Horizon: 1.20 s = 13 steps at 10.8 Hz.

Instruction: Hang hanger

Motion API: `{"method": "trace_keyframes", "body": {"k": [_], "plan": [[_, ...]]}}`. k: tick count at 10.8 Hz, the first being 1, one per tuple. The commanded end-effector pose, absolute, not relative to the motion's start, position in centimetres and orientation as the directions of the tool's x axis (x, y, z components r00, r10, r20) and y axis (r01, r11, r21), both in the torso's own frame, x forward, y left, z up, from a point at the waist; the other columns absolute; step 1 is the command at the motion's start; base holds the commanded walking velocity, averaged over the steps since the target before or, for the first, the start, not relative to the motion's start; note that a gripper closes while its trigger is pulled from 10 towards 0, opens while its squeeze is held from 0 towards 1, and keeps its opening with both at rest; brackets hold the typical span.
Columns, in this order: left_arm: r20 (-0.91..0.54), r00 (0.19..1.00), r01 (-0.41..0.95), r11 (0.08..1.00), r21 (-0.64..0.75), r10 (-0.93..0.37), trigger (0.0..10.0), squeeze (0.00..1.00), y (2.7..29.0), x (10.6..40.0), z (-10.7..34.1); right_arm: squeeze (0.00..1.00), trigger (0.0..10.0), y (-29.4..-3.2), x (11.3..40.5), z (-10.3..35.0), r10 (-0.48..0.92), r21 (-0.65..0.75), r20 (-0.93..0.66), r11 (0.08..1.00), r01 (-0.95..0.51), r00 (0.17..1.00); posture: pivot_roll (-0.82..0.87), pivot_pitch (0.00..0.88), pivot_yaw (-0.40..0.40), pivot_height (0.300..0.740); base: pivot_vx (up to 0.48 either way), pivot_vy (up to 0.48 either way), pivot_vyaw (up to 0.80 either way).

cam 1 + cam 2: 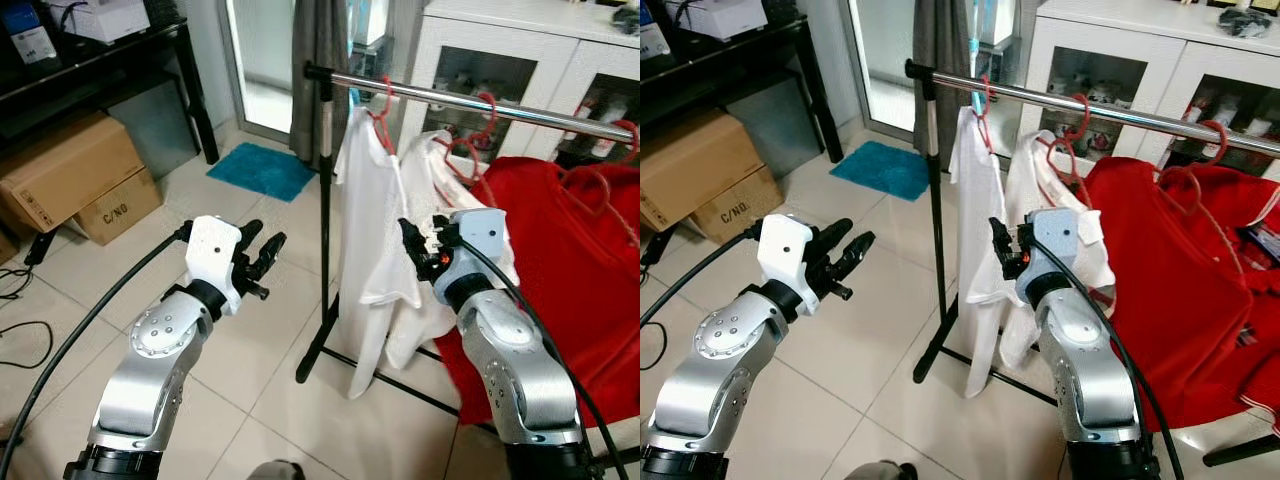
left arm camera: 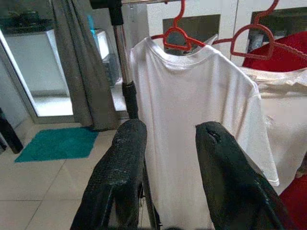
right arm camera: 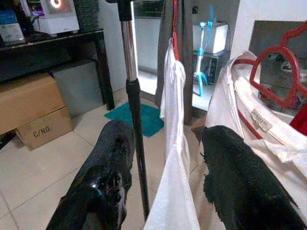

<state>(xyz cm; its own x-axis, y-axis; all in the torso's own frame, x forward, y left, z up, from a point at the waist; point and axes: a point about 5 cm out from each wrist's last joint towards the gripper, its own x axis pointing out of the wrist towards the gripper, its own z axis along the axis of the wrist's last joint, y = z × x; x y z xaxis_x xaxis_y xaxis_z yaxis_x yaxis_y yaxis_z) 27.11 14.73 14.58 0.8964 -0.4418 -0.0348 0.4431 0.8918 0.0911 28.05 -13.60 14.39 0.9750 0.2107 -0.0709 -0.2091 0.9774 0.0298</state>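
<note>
Red hanger (image 1: 381, 112) (on the rail (image 1: 470, 101)) hangs above right gripper (image 1: 412, 243).

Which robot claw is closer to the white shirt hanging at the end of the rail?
The right claw. It is open and sits right up against the white shirt, at its side. The left claw, also open, hovers over the floor to the left of the rack's black pole.

Home, laundry corner: tiled floor (image 1: 250, 330), clothes rail (image 1: 470, 102) w/ shirts on red hangers (image 1: 382, 105), white glass-door cabinet (image 1: 520, 60) far right, cardboard boxes (image 1: 75, 180) left, teal mat (image 1: 262, 170) by doorway.
</note>
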Motion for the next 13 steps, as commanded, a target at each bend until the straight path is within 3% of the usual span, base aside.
{"method": "trace_keyframes", "body": {"k": [1, 3, 13], "plan": [[-0.032, 0.896, 0.444, 0.891, 0.100, -0.443, 10.0, 0.00, 14.9, 26.9, 14.8, 0.00, 10.0, -13.3, 28.1, 14.6, 0.228, 0.013, -0.062, 0.974, -0.228, 0.972, 0.04, 0.000, 0.030, 0.740, 0.244, 0.000, 0.00], [-0.035, 0.895, 0.446, 0.890, 0.098, -0.445, 10.0, 0.00, 14.9, 26.9, 14.8, 0.00, 10.0, -13.0, 28.2, 14.7, 0.232, 0.005, -0.055, 0.973, -0.232, 0.971, 0.04, 0.000, 0.030, 0.740, 0.255, 0.000, 0.67], [-0.042, 0.887, 0.461, 0.882, 0.099, -0.459, 10.0, 0.00, 15.1, 26.8, 14.9, 0.00, 10.0, -12.6, 28.9, 16.0, 0.245, 0.019, -0.008, 0.969, -0.245, 0.969, 0.05, 0.000, 0.025, 0.740, 0.311, 0.000, 0.00]]}}
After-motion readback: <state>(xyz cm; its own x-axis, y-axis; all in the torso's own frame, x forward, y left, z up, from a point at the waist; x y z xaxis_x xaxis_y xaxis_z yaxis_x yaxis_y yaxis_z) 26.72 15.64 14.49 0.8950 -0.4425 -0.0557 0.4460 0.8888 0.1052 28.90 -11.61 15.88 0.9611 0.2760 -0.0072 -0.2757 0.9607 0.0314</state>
